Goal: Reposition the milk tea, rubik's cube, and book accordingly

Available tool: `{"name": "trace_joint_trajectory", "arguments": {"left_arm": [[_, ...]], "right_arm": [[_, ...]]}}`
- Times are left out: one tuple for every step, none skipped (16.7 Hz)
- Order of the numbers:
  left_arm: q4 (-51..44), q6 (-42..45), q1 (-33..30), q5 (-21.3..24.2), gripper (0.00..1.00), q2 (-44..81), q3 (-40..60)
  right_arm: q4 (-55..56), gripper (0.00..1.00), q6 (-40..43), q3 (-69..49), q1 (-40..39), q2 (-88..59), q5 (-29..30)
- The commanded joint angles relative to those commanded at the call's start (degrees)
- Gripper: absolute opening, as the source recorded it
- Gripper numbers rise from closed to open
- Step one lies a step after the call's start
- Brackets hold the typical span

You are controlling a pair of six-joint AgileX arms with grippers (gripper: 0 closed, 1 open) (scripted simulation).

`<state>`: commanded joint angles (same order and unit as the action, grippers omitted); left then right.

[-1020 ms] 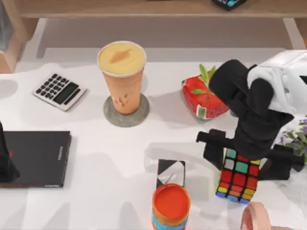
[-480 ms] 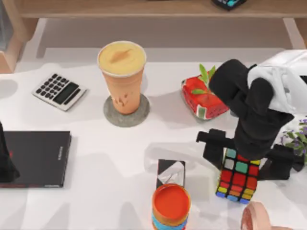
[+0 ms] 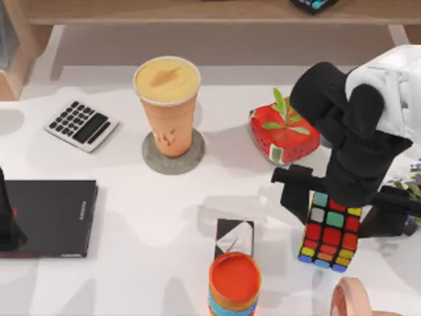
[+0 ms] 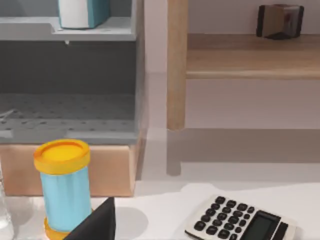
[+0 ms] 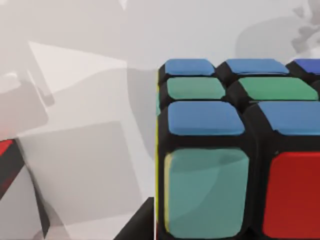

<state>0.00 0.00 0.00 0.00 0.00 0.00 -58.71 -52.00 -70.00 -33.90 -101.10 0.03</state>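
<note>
My right gripper (image 3: pixel 339 212) is shut on the rubik's cube (image 3: pixel 329 230) near the table's right front, its black fingers (image 3: pixel 293 197) clamping the cube's two sides. Up close, the right wrist view shows the cube (image 5: pixel 240 150) with blue, green, cyan and red stickers. The milk tea (image 3: pixel 166 105), a tall orange-tan cup, stands on a grey coaster (image 3: pixel 173 157) at the back centre. In the left wrist view a teal and white block that looks like the book (image 4: pixel 82 12) stands on a grey shelf. My left arm (image 3: pixel 5 217) is parked at the left edge.
A calculator (image 3: pixel 81 125) and a flat black book (image 3: pixel 49 217) lie at the left. A red box with leaves (image 3: pixel 283 135) sits behind the cube. An orange-topped container (image 3: pixel 235 280), a small black box (image 3: pixel 235 237) and a pink roll (image 3: pixel 348 299) stand along the front.
My right gripper has shifted slightly right and toward the back with the rubik's cube in it, uncovering more of the red box. The left arm has not moved.
</note>
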Motion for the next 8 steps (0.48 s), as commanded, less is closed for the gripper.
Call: {"name": "trace_joint_trajectory", "arguments": {"left_arm": [[0.0, 0.0, 0.0, 0.0, 1.0, 0.0, 0.0], [0.0, 0.0, 0.0, 0.0, 1.0, 0.0, 0.0], [0.0, 0.0, 0.0, 0.0, 1.0, 0.0, 0.0], [0.0, 0.0, 0.0, 0.0, 1.0, 0.0, 0.0], [0.0, 0.0, 0.0, 0.0, 1.0, 0.0, 0.0], [0.0, 0.0, 0.0, 0.0, 1.0, 0.0, 0.0], [0.0, 0.0, 0.0, 0.0, 1.0, 0.0, 0.0], [0.0, 0.0, 0.0, 0.0, 1.0, 0.0, 0.0]], "right_arm": [[0.0, 0.0, 0.0, 0.0, 0.0, 0.0, 0.0], [0.15, 0.0, -0.1, 0.16, -0.05, -0.26, -0.03], [0.22, 0.0, -0.05, 0.12, -0.08, -0.24, 0.0], [0.81, 0.0, 0.37, -0.32, -0.41, -0.04, 0.25], [1.96, 0.0, 1.18, -1.14, -0.98, 0.29, 0.75], [3.6, 0.0, 2.37, -2.25, -1.74, 0.68, 1.51], [5.65, 0.0, 3.91, -3.57, -2.64, 1.04, 2.53], [8.06, 0.0, 5.78, -5.03, -3.6, 1.3, 3.81]]}}
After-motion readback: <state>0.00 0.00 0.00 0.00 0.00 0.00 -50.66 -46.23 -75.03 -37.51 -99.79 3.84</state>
